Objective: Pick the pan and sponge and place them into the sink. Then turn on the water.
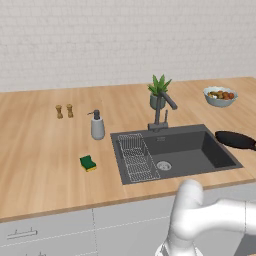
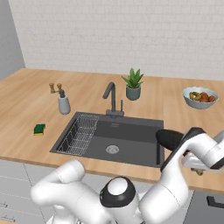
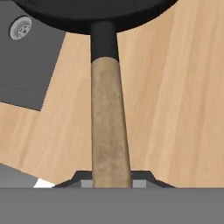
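My gripper [image 3: 112,181] is clamped on the tan-wood handle of the round black frying pan [image 1: 236,139] beside the dark grey recessed sink [image 1: 210,150]; green-and-yellow sponge [image 1: 88,163] and water remain.

The sink [image 1: 190,150] basin lies open over its drain [image 1: 163,165]; a wire rack [image 1: 136,156] takes up its left end. The tap [image 1: 161,111] rises at the back rim, a plant [image 1: 159,91] just behind it. Around the sponge [image 1: 88,163] the desk [image 1: 45,165] is bare; the soap bottle [image 1: 97,125] stands behind it, well apart. The fruit bowl [image 1: 220,96] sits far back right.
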Controlling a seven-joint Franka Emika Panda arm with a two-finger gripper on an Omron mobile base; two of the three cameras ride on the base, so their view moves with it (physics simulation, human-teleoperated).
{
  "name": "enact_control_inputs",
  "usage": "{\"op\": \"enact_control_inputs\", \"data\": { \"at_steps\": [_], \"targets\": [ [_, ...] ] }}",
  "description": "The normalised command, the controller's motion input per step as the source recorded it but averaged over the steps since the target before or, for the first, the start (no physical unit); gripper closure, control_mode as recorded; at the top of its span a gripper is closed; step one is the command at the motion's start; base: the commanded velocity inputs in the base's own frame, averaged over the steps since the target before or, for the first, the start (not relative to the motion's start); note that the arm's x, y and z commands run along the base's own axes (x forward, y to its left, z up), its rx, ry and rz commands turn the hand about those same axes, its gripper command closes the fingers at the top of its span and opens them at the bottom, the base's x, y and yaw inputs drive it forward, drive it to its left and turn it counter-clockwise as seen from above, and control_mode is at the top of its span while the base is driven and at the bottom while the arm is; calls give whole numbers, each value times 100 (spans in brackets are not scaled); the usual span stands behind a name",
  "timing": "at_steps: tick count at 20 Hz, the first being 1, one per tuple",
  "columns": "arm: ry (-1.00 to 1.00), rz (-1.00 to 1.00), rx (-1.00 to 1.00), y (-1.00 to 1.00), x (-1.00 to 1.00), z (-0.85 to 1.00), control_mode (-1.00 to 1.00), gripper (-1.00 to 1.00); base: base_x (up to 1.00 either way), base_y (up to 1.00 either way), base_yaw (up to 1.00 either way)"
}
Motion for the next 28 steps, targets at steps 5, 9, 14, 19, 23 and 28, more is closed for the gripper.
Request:
{"op": "enact_control_inputs", "data": {
  "at_steps": [5,9,14,19,23,28],
  "targets": [
    [-23,37,0,60,0,23,-100,100,0,0,0],
    [-16,42,0,62,12,8,-100,100,0,0,0],
    [-17,47,0,60,28,0,-100,100,0,0,0],
    [-13,38,0,57,37,0,-100,100,0,0,0],
    [-4,21,0,57,44,0,-100,100,0,0,0],
    [-8,3,0,58,51,0,-100,100,0,0,0]
  ]
}}
